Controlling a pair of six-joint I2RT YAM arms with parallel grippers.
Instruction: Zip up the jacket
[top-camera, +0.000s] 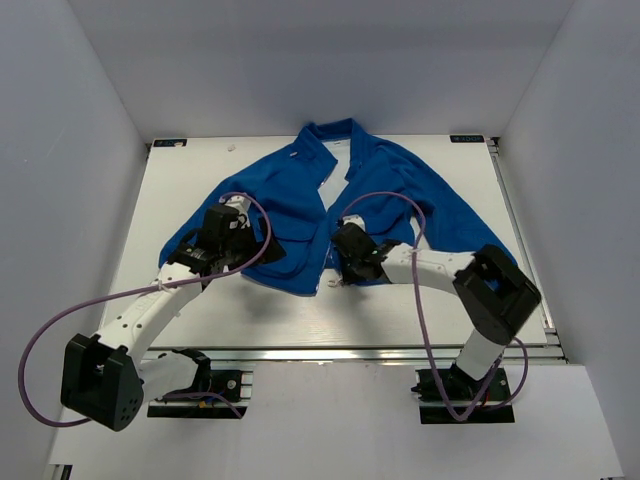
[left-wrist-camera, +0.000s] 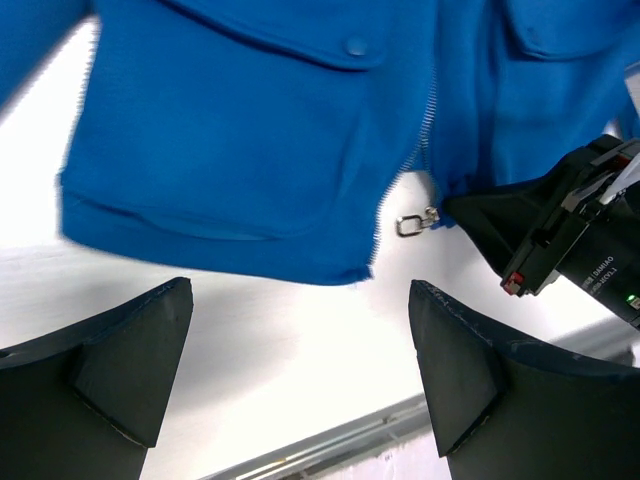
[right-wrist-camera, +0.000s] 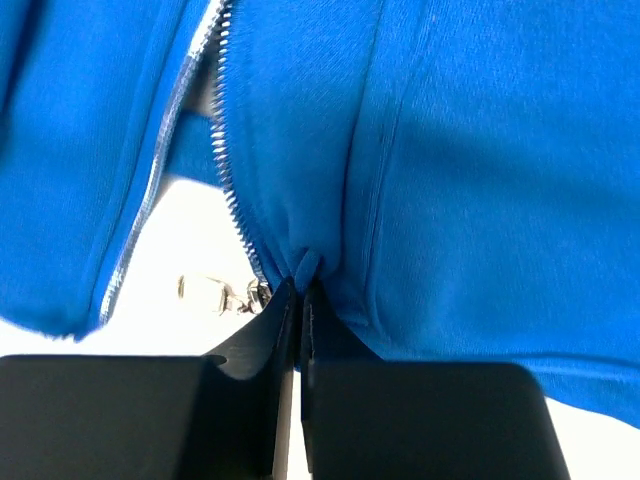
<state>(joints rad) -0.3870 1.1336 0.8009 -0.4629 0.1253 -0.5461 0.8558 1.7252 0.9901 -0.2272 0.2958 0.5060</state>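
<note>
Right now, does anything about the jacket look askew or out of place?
The jacket lies unzipped, its front gaping in a V. At the hem the right tool pinches the fabric beside the zipper, puckering it; the zipper pull lies past the hem on the table.

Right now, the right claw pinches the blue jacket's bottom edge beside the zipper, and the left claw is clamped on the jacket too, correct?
Not quite: the left gripper is open and holds nothing, as the left wrist view shows. The right gripper does pinch the jacket's bottom edge beside the zipper.
</note>
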